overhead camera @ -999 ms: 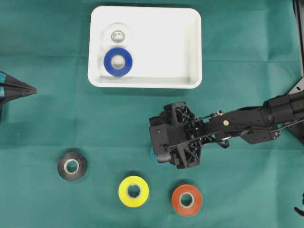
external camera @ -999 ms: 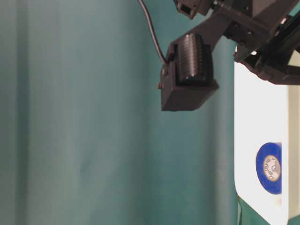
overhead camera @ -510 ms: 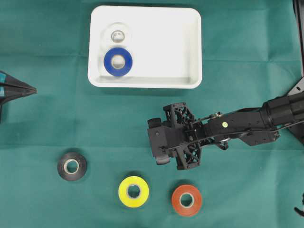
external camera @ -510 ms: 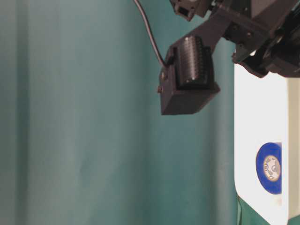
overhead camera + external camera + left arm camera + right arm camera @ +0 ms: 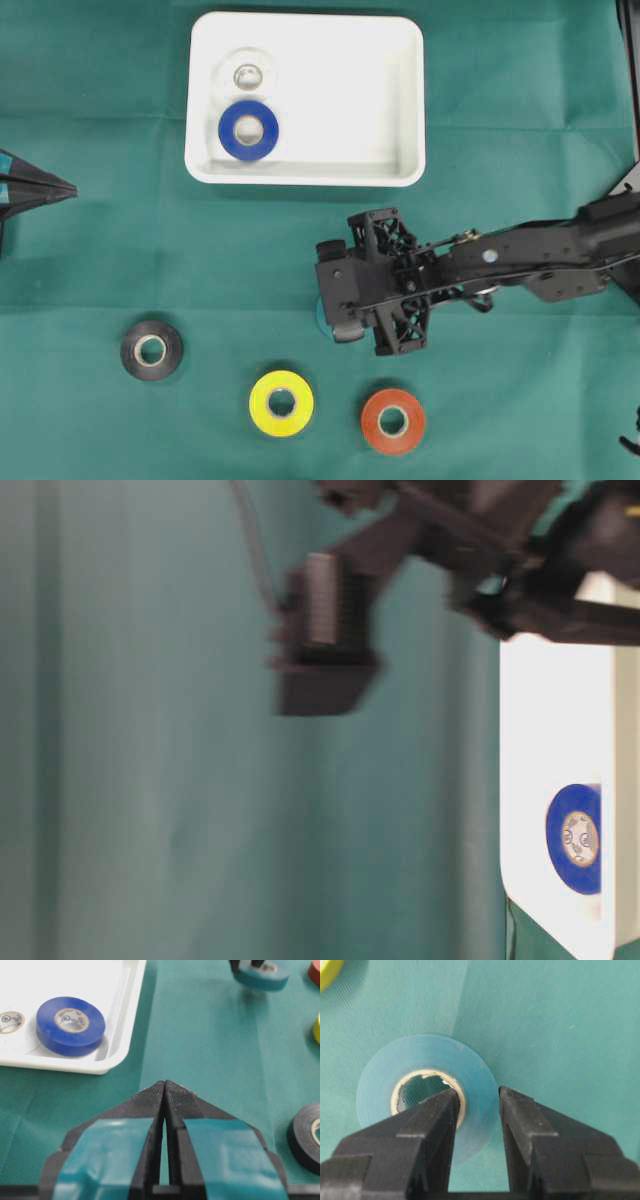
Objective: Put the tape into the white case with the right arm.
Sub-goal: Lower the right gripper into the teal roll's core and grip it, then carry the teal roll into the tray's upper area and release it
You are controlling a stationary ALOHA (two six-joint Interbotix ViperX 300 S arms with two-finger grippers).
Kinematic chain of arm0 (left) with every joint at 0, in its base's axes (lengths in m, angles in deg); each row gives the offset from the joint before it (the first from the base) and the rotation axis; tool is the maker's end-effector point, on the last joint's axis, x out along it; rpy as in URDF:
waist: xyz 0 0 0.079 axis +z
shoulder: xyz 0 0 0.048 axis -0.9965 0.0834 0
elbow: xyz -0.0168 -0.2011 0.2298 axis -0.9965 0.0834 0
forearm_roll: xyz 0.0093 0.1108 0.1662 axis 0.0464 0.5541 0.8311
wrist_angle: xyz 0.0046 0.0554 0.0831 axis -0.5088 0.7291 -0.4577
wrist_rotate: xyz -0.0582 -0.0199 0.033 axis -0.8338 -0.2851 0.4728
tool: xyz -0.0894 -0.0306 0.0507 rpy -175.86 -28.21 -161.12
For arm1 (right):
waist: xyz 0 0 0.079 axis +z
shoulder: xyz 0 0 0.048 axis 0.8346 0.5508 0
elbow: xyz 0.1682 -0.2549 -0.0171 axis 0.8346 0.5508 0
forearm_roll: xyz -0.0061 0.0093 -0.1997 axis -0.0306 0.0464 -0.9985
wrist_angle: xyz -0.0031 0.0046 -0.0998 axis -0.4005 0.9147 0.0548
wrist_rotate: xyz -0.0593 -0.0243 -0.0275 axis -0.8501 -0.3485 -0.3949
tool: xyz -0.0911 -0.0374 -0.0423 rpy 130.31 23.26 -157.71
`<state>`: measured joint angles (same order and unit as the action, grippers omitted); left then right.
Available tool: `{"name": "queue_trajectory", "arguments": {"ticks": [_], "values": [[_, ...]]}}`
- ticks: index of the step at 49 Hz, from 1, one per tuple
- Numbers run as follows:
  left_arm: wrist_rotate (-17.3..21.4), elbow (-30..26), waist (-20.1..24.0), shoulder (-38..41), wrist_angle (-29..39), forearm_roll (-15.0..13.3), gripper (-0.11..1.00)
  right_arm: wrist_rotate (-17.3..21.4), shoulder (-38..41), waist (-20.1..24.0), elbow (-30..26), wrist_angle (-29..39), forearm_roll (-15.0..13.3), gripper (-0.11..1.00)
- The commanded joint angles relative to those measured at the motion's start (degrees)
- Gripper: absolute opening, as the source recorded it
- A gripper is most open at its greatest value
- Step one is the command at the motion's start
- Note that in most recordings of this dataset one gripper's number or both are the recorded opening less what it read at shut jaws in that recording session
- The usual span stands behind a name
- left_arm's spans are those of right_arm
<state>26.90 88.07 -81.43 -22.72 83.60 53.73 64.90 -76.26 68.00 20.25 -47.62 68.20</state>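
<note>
The black lattice-framed right gripper (image 5: 476, 1097) has its jaws clenched on the teal tape roll's (image 5: 427, 1092) wall; the teal-marked left gripper's (image 5: 164, 1085) jaws are pressed together

The shallow white plastic case (image 5: 390, 100) holds a blue tape roll (image 5: 248, 130)

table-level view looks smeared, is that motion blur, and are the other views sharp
Table-level: the black arm parts at the top are streaked, likely motion blur, while the white case stays fairly crisp. Overhead: sharp. Right wrist: teal tape roll sharp. Left wrist: blue tape roll sharp, near jaws soft.
</note>
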Motion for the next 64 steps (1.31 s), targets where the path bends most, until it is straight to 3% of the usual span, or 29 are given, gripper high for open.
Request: {"name": "queue_trajectory", "arguments": {"ticks": [1,19,41,51,64], "values": [[0.00,-0.53,0.26,0.44,-0.26,0.00,0.00,0.09,-3.87,0.09,-1.49,1.14,0.00,-0.01],[0.00,-0.53,0.26,0.44,-0.26,0.00,0.00,0.09,-3.08,-0.09,-2.02,-0.62,-0.09,-0.01],[0.00,-0.53,0.26,0.44,-0.26,-0.09,0.00,-0.09,2.90,-2.02,-10.46,0.00,-0.18,-0.01],[0.00,-0.53,0.26,0.44,-0.26,0.00,0.00,0.00,2.55,-5.10,-10.46,0.88,-0.18,-0.01],[0.00,-0.44,0.26,0.44,-0.26,0.00,0.00,-0.09,1.67,-12.92,-10.46,1.85,-0.18,-0.01]]}}
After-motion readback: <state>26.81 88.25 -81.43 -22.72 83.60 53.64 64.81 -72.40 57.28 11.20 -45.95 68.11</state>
